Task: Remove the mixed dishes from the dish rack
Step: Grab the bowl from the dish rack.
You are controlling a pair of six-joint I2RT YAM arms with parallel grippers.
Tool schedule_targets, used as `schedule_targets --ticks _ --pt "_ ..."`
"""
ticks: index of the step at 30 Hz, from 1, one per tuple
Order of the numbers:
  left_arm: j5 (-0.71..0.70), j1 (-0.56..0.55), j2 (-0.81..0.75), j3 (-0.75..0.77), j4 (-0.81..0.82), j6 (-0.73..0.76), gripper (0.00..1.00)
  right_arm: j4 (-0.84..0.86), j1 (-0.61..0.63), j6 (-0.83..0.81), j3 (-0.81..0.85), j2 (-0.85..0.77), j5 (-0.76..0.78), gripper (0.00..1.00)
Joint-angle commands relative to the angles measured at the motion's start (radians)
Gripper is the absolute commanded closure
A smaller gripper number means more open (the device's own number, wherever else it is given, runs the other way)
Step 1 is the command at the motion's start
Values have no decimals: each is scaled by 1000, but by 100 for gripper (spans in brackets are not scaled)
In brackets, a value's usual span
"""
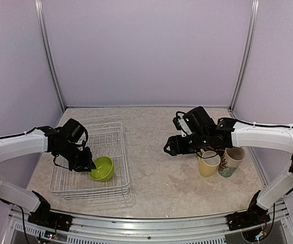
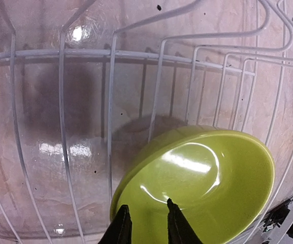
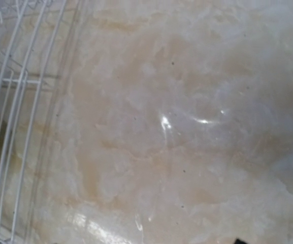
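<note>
lime-green bowl (image 2: 202,188) sits tilted in the dish rack's (image 1: 65,190) 5 o'clock corner. left gripper (image 2: 146,203) is nearest, at the bowl's 9 o'clock, fingers (image 2: 120,229) narrow and astride the rim. it's not pinched. rack wires crowd round. right gripper (image 1: 170,146) is off at 3 o'clock by the yellow mug (image 1: 208,165) & floral mug (image 1: 230,161), jaws unreadable.

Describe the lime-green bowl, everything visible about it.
The lime-green bowl is round, smooth and glossy, with bright highlights inside. It looks like glazed ceramic or plastic and is empty. It sits tilted in the near right part of the white wire dish rack, resting on the wires. The left gripper straddles its near rim, one finger outside and one inside. They are not pinching it.
</note>
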Motion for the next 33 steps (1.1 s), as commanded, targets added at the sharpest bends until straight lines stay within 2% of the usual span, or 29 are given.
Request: schedule_targets --ticks 1,4,7,10,13,22,33 --pt "-32 -5 -72 6 -71 0 74 -21 14 -12 36 22 14 29" --pt "-55 0 -117 8 -97 -10 66 -29 14 -16 46 29 14 29" --pt "-86 17 -139 -5 -117 -21 48 -24 15 -18 46 32 14 29" --pt "-65 28 -119 -26 -85 -27 47 -25 14 -25 55 40 9 29" --pt "-50 29 -76 -32 -51 -25 57 -27 14 -28 56 43 14 29" --pt "-31 29 12 -15 -10 5 78 5 16 -7 33 29 10 29" --pt "-39 25 5 0 -39 13 100 -4 35 -11 89 53 14 29"
